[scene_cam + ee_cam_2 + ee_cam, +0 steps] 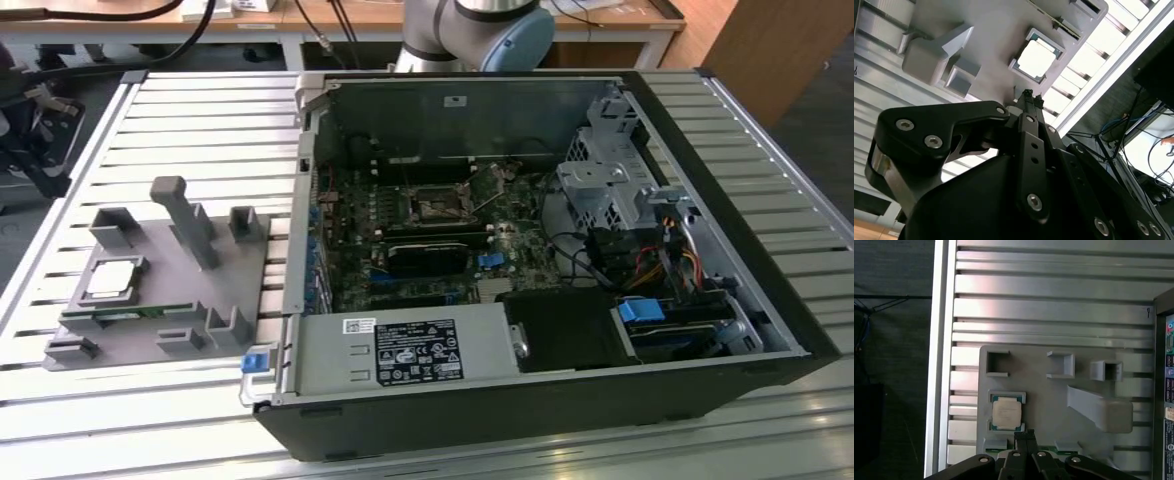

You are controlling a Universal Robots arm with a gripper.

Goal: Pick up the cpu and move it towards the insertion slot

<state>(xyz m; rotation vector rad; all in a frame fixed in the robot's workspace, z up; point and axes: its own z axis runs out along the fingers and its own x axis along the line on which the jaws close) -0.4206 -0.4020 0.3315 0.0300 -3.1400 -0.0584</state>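
Exterior view shows the cpu (114, 280) lying flat in its square seat on the grey tray (150, 335), which stands on the slatted metal table (200, 110) at the exterior view's left, just beside the open computer case (534, 425). The insertion slot (438, 208) sits on the board inside this case, well apart from the cpu, and its dark centre looks free. In the first wrist view the gripper (1024, 433) hangs over the tray with its two thin fingers pressed together, so it is closed and holds nothing; the tips are near one edge of the cpu (1006, 414) but I cannot tell if they touch it, and they seem to be above it. The second wrist view gives the same picture: the gripper (1028, 95) narrow and without load, the cpu (1036, 59) bright in its seat just beyond the tips. A green memory stick (127, 313) lies in a groove of the tray near the cpu. By my judgement the task is at its beginning: the arm is over the tray, the cpu is not yet picked up, and both the lifting and the whole way to the slot are left
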